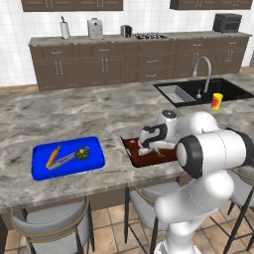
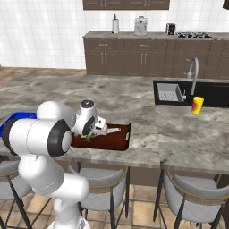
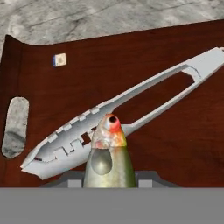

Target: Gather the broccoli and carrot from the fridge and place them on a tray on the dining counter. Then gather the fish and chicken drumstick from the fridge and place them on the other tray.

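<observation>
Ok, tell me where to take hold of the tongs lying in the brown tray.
Grip the tongs mid-length, where the two thin arms run close together, coming straight down with the jaws across their narrow width. They lie flat on the brown tray, so a sideways approach would likely just push them. The gripper must first put down the fish.

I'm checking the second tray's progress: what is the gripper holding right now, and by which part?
The gripper holds the fish over the brown tray, apparently by its rear body; head points away, and the exact contact is hidden.
</observation>
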